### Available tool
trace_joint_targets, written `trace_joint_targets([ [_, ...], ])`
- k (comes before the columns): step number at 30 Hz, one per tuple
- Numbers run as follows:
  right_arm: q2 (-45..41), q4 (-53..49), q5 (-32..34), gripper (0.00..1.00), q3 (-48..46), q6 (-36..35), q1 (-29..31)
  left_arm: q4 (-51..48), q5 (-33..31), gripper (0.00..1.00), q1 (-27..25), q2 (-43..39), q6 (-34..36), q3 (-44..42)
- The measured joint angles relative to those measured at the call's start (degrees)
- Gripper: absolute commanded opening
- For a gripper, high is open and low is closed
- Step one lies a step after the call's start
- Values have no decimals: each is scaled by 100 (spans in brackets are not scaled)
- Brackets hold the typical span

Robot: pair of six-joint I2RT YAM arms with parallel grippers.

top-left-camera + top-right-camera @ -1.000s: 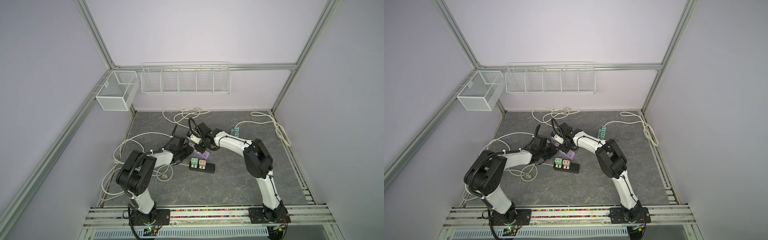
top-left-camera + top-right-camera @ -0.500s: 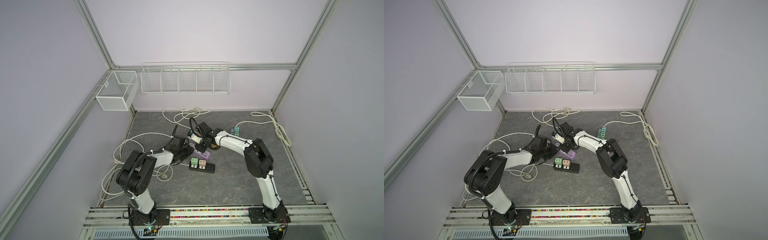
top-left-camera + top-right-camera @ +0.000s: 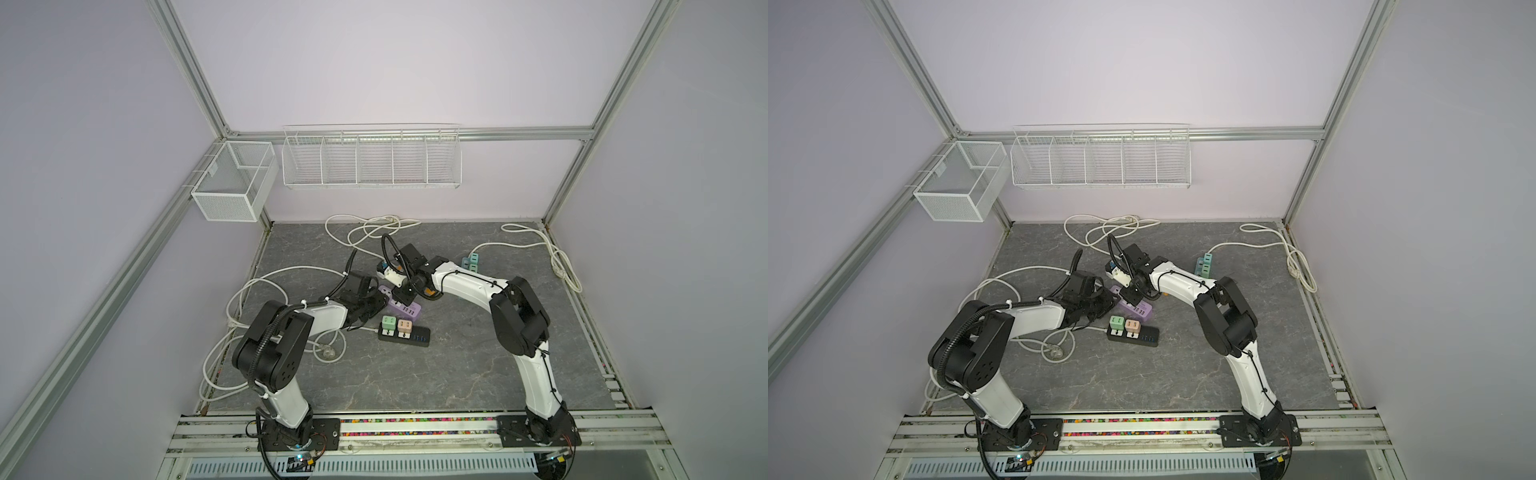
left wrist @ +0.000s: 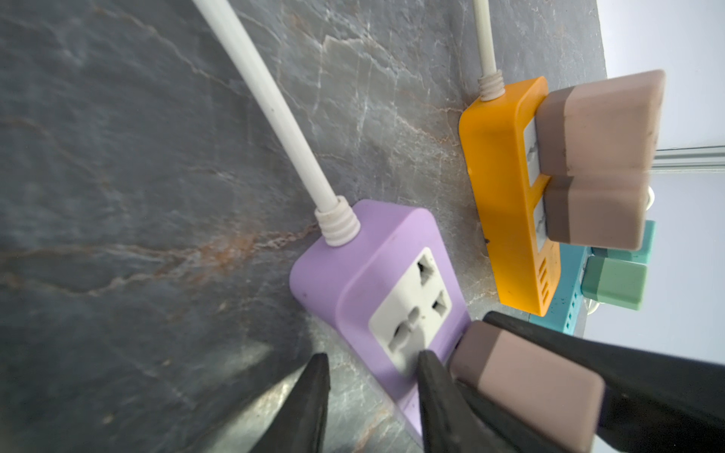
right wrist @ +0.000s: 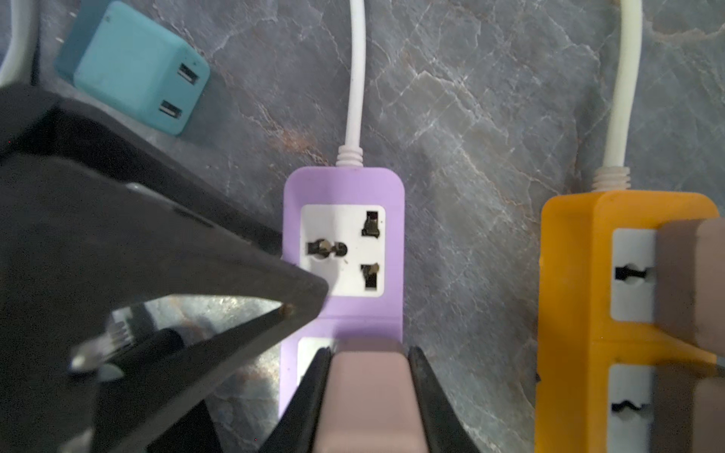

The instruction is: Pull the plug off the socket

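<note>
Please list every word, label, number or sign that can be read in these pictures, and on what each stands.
No text can be read.
Purple strip, plug and orange strip: no print shows in the wrist views.
Black strip: small pale marks on top, too small to read in both top views.

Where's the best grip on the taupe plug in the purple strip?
Its two flat opposite sides, coming down from above: the boxy taupe plug stands proud of the purple strip. The right claw is shut on it that way.
</note>
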Motion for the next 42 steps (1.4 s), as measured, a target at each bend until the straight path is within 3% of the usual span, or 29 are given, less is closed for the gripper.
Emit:
trace_joint_targets([
  [9,0,2,177,21,0,-42,52,101,2,38,0,0,-7,-57],
  [33,-11,-79,-197,19,-17,-11,-173,114,-28,39,-26,35,-13,-33],
  [42,-72,-68,61,17,-48,-22,-48,98,52,39,-20,35,-118,-13],
])
